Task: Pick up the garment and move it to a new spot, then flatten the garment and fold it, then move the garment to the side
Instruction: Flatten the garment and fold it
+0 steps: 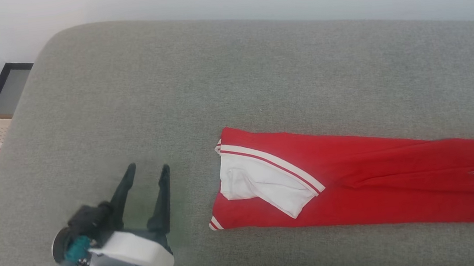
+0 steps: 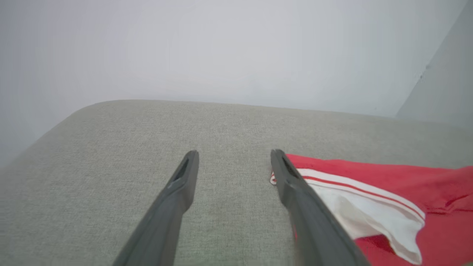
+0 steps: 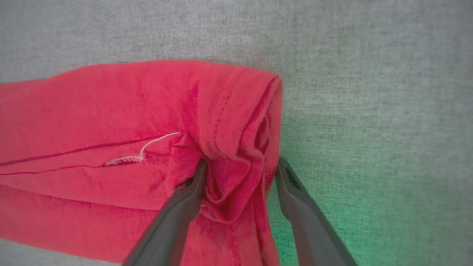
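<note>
Head view first: where's the shirt (image 1: 356,173)?

Lying on the grey cushion (image 1: 127,96), right of the middle. It's folded lengthwise into a long red strip with a white sleeve (image 1: 264,183) tucked on top.

And the claws?

The left claw (image 1: 148,168) hovers over bare cushion just left of the sleeve end, fingers apart, holding nothing. The right claw (image 3: 242,164), seen from its own wrist, straddles a bunched bit of hem at the other end. Its fingers are apart with cloth between them, not pinched tight as far as I can tell.

So how far along?

I'd say the move and the flattening are done and a first lengthwise fold is in. Left to do: fold the strip across, probably hem toward sleeve end, then shift the shirt aside.
</note>
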Robot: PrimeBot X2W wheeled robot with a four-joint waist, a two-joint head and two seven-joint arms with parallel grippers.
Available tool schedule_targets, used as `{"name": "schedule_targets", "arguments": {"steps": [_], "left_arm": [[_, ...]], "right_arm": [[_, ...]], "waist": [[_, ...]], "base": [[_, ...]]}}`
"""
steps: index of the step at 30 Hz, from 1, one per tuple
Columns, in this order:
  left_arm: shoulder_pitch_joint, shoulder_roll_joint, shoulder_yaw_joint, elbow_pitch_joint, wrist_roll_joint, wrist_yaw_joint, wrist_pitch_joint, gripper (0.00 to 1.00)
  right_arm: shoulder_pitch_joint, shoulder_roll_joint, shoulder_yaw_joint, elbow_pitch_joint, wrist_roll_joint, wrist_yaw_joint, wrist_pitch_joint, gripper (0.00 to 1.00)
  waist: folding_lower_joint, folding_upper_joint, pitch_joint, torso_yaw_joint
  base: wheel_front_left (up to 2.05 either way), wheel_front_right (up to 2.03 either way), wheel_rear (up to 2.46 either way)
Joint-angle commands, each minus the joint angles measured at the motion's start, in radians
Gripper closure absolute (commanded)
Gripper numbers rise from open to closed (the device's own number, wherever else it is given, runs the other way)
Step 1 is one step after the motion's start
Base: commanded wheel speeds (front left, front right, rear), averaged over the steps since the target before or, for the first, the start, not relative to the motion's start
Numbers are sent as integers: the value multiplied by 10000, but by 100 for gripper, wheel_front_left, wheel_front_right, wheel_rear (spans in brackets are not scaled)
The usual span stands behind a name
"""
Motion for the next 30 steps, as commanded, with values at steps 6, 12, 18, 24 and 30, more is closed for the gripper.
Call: {"name": "schedule_targets", "arguments": {"steps": [6, 12, 18, 24, 30], "left_arm": [[429, -521, 900, 29, 1175, -148, -39, 0], [680, -968, 1723, -46, 1790, -449, -41, 0], [510, -1244, 2156, -65, 2187, -638, -40, 0], [340, -1380, 2325, -43, 2327, -727, -40, 0], [468, -1481, 2466, 92, 2337, -747, -42, 0]], "right_arm": [[-1, 611, 127, 260, -127, 3, -47, 100], [-374, 104, -390, 415, -166, -15, -602, 100], [-297, -907, -1433, 985, -50, -6, -1425, 100], [16, -2064, -2328, 1880, -39, -5, -2138, 100], [406, -1950, -2023, 437, -79, 1, -1929, 100]], "waist": [[0, -1, 67, -264], [0, -1, 157, -798], [0, -1, 349, -1233], [0, -1, 467, -1388], [0, -1, 309, -1480]], "base": [[0, 0, 0], [0, 0, 0], [0, 0, 0], [0, 0, 0], [0, 0, 0]]}}
